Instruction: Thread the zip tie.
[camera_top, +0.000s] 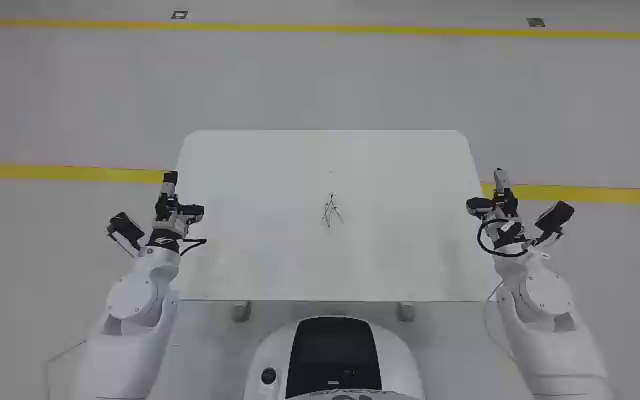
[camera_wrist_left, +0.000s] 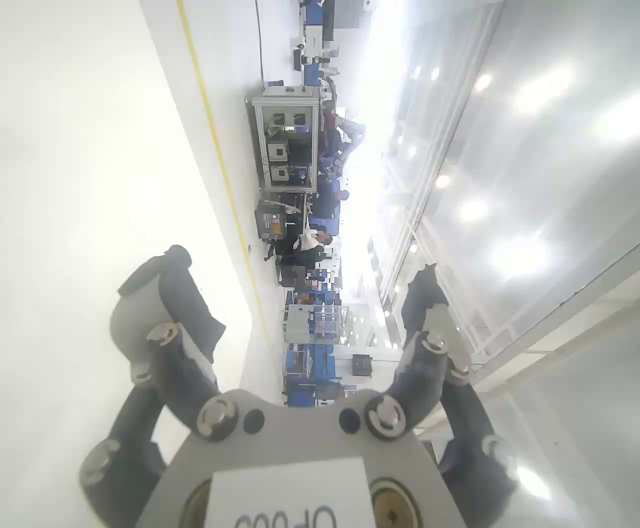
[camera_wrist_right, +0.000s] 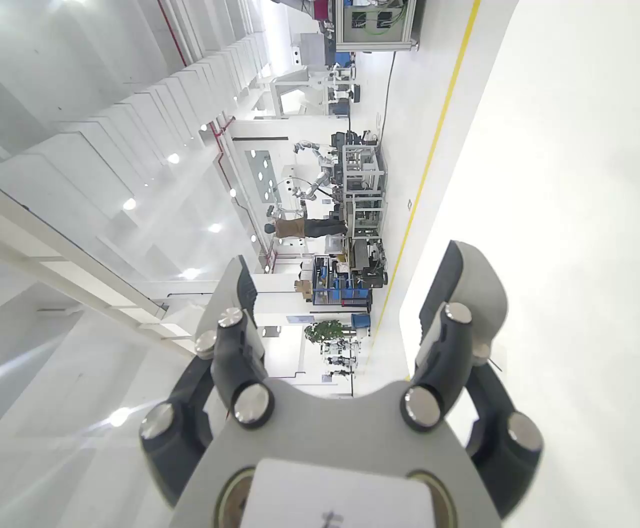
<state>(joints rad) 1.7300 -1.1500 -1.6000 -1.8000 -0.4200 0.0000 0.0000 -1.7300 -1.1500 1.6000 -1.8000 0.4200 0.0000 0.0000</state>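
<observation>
White and matte, the desk (camera_top: 250, 230) carries the zip tie (camera_top: 331, 211) a little beyond its middle, well apart from both arms. From above we read it as a few thin dark strands crossing one another, and it may be more than a single tie. It is too small for us to tell which end bears the locking head, or whether any tail already sits in a head.

The left end effector (camera_top: 169, 190) hangs at the desk's left edge and the right end effector (camera_top: 500, 190) just off its right edge, each pointing toward the desk's far side. Each wrist view shows its own fingers spread wide with nothing between them, so both are released and neither grasps anything. We judge this a ready stance: arms set wide leave the overhead line of sight to the tie unobstructed, and spread fingers are prepared for a pinch from either side.

We judge the task not begun. Threading takes two grips, one on the head and one on the tail, so both arms will likely have to come in to the middle. The tie lies flat and thin against the surface, which leaves little for a finger to get under. A pinch landing slightly off could skate it across the smooth top, and if the strands are tangled, lifting one may drag the others.
</observation>
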